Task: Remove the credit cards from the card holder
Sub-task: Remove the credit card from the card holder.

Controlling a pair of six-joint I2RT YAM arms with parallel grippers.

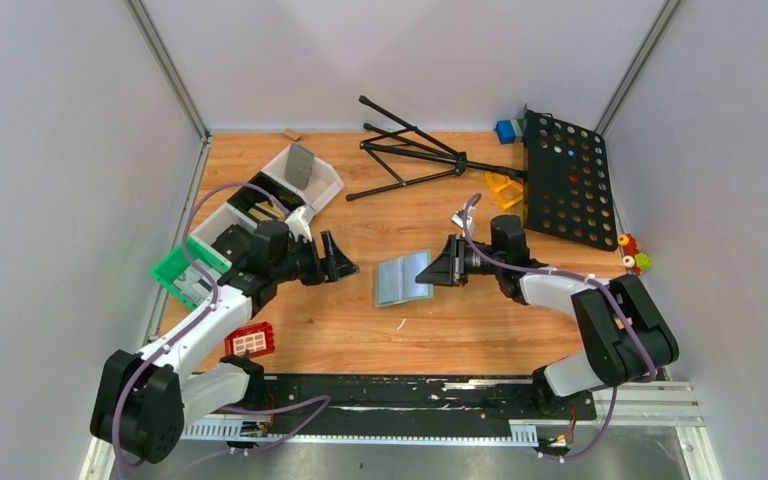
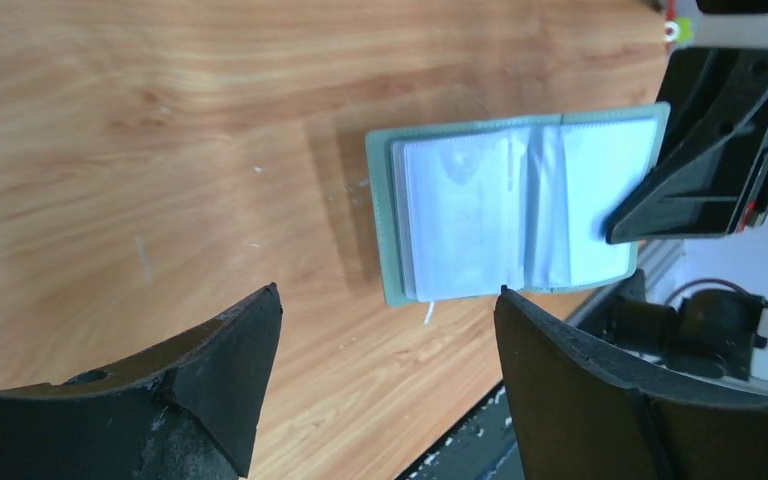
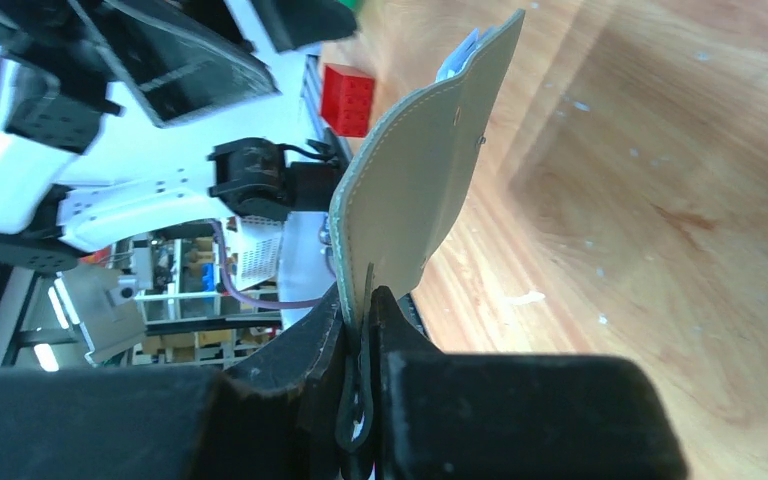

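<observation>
I'm watching the card holder [image 1: 404, 278] held open above the middle of the table [image 1: 340, 335], pale sleeves facing up; my right gripper [image 1: 440, 270] is clamping its right edge, jaws closed on the cover. My left gripper [image 1: 344, 260] is hanging just left of the holder, apart from it, jaws spread wide and gripping nothing; the left arm is lying stretched out low, the right arm is sitting bent in from the right.

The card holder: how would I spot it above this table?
Start at the middle of the wooden table. The card holder is the flat grey-blue wallet spread open above it, one edge pinched by the right gripper. Unlike the red block and green tray, it shows pale translucent sleeves inside.
</observation>
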